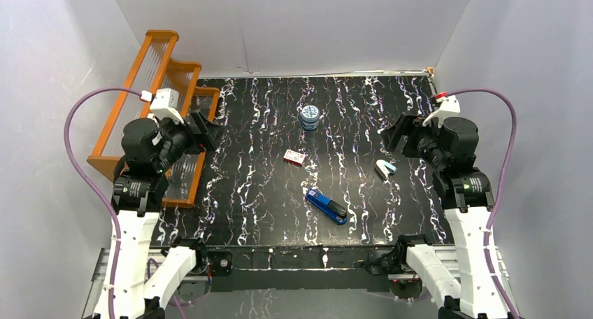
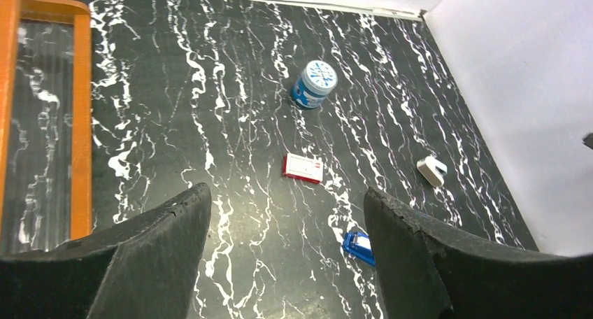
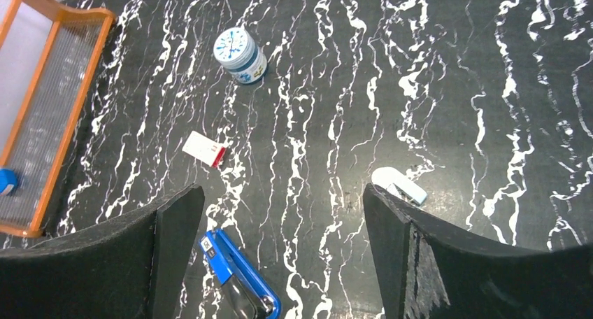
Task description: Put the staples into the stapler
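Overhead, the staple box (image 1: 295, 157) lies flat near the middle of the black marbled table (image 1: 266, 214). The blue stapler (image 1: 326, 206) lies diagonally, nearer the arms and slightly right, with a stretch of open tabletop between the two. A round blue-and-white tin (image 1: 309, 117) stands farther back, and a small white and light-blue tool (image 1: 384, 168) lies toward the right. The left gripper (image 1: 203, 130) hangs over the table's left edge beside the orange tiered rack (image 1: 164, 60). The right gripper (image 1: 393, 133) hangs over the right side, beyond the tool.

From the left wrist, the fingers (image 2: 161, 249) stand wide apart with only tabletop between them. The box shows farther off in the gap, and the stapler's end peeks out beside the right finger. A white wall bounds the table on the right.

From the right wrist, the fingers (image 3: 433, 256) are likewise spread. The stapler sits low in the gap near the left finger, the tool lies just past the right fingertip, and the rack runs along the left edge.
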Controlling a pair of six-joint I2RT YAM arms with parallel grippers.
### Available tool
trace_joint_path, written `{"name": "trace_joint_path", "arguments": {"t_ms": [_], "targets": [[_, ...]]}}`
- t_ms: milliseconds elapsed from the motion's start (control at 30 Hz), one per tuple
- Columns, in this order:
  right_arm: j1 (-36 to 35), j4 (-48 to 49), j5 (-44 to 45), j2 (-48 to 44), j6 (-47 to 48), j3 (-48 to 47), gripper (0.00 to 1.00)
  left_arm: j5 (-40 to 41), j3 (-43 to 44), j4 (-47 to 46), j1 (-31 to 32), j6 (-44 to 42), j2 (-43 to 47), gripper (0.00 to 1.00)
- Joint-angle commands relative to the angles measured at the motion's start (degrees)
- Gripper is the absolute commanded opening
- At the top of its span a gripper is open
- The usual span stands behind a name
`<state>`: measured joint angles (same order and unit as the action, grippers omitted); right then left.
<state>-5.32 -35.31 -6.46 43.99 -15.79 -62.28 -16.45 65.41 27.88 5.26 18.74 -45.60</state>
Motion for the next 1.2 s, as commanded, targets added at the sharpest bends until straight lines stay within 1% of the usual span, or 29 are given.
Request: {"name": "trace_joint_path", "arguments": {"t_ms": [0, 133, 200, 333, 500, 567, 667, 767, 867, 967, 1067, 1167], "targets": [[0.2, 3.4, -3.9, -0.9, -1.4, 2.3, 0.94, -7.4, -4.2, -2.7, 1.2, -1.7, 3.3, 0.78], [0.2, 3.4, -9.2, -0.2, -2.3, 3.6, 0.93, -11.2, -10.6, -3.1, 3.1, 0.8, 7.2, 0.78], [0.1, 6.1, -11.2, -0.5, -3.6, 5.7, 0.92, -12.8, -14.0, -5.3, 3.5, 3.6, 9.0, 0.78], [0.1, 12.7, -10.6, -0.7, -6.1, 11.3, 0.93, -16.3, -19.2, -11.0, 4.2, 12.0, 10.5, 0.78], [-1.0, 19.8, -10.6, 4.3, -7.6, 15.6, 0.94, -19.8, -22.9, -11.6, 4.7, 16.2, 8.7, 0.79], [-3.4, 21.8, -8.9, 7.0, -6.4, 15.6, 0.95, -21.3, -23.4, -10.7, 4.7, 16.7, 6.5, 0.79], [-11.6, 23.6, -0.8, 11.5, -3.0, 14.8, 0.96, -23.1, -23.6, -9.3, 4.7, 16.6, 4.3, 0.79], [-20.9, 25.3, 4.9, 18.2, 0.8, 12.5, 0.97, -21.2, -24.1, -9.1, 4.7, 16.5, 2.4, 0.79], [-26.5, 26.3, 5.9, 26.2, 4.9, 9.1, 0.97, -18.7, -23.8, -9.2, 4.7, 16.3, -0.5, 0.79], [-28.9, 27.4, 4.9, 32.4, 8.8, 5.7, 0.96, -15.6, -23.6, -9.4, 4.8, 14.6, -2.9, 0.79], [-30.2, 29.4, 0.6, 37.9, 15.0, 3.7, 0.96, -12.9, -24.3, -11.5, 4.9, 13.0, -5.6, 0.79], [-31.4, 28.6, -2.1, 44.5, 19.7, 0.9, 0.94, -9.8, -24.0, -14.7, 5.1, 13.0, -10.7, 0.79]]}}
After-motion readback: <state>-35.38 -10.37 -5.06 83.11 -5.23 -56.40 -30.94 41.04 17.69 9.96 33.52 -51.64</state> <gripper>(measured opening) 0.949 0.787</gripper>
